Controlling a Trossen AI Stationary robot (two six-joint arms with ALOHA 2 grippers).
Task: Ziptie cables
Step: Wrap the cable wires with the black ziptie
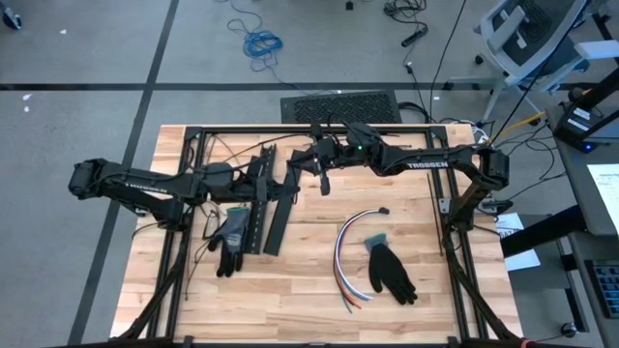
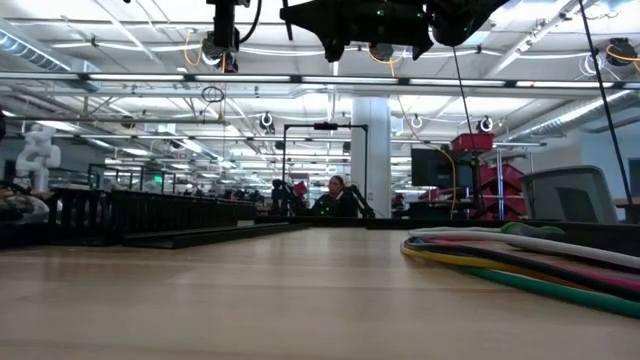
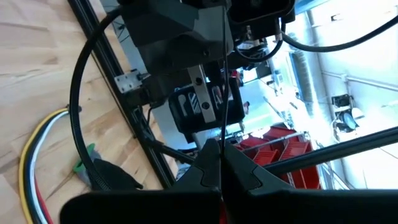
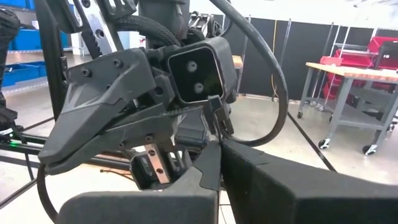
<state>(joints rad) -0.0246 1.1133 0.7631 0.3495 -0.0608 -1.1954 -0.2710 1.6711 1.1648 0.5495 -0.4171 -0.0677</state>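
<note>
Left gripper [image 3: 221, 171]: fingers pressed together, with a thin black strand [image 3: 224, 93] running up from between the tips; it looks pinched there, probably a zip tie. Right gripper [image 4: 219, 163]: fingers also closed tip to tip, a small dark tab [image 4: 219, 115] just ahead of them; whether it is held cannot be told. In the high view both grippers meet in the air over the far middle of the table [image 1: 290, 280], the left gripper's fingers just nearer than the right gripper's, each wrist camera filled by the other arm's wrist.

The cables [image 1: 350, 253] lie on the near right part of the table in a loose curved bundle, well apart from both grippers and untouched. A black glove [image 1: 390, 271] lies just to their right; a second glove [image 1: 230, 237] and black slotted strips [image 1: 266, 208] lie to the left.

Likely faults from this state:
- Collision. The two wrists are very close; any lateral correction by either arm could knock the fingers together and dislodge the strand.
- Strand slip. The strand is thin and held only at the fingertips; a pull from the other gripper could draw it out or twist it.
- Bundle spread. The cables are unbound and flexible; a descending arm could scatter them or drag the adjacent glove into the loop.
- Snagging. The arms' own hoses hang close to the strand and could catch it.
</note>
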